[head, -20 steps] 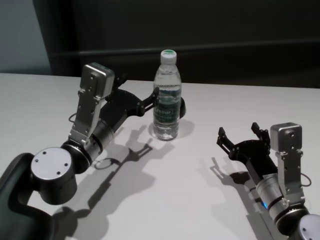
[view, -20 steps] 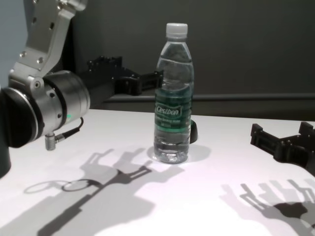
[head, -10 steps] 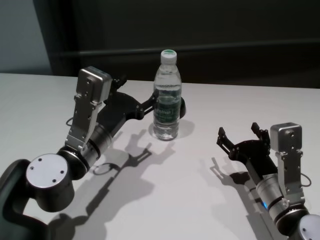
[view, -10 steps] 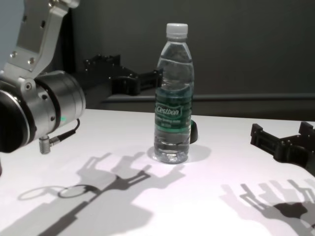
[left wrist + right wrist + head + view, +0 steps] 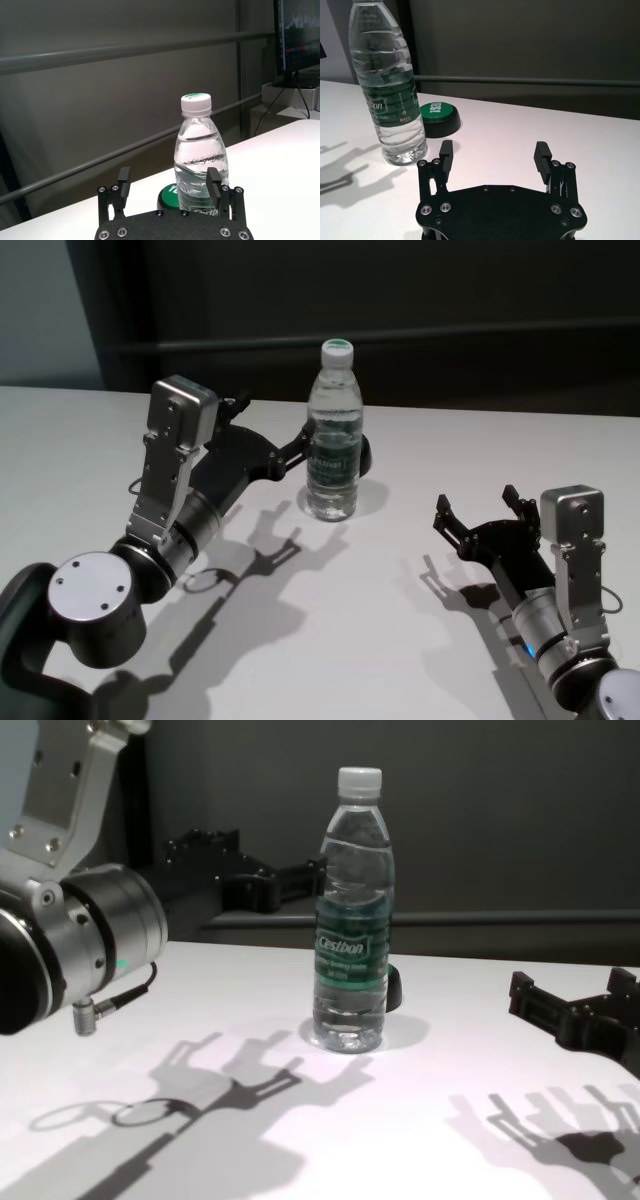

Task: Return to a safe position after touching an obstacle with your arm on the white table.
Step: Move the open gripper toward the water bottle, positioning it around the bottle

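Fingers of left gripper (image 5: 300,443) spread wide (nothing held), beside bottle (image 5: 333,435) near white table (image 5: 400,640) far edge.

The left gripper (image 5: 297,445) has eased back leftward, seemingly off the bottle (image 5: 333,435).

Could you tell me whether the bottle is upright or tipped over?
Upright: the bottle stands on its base on the table, cap on top, with the left gripper beside it.
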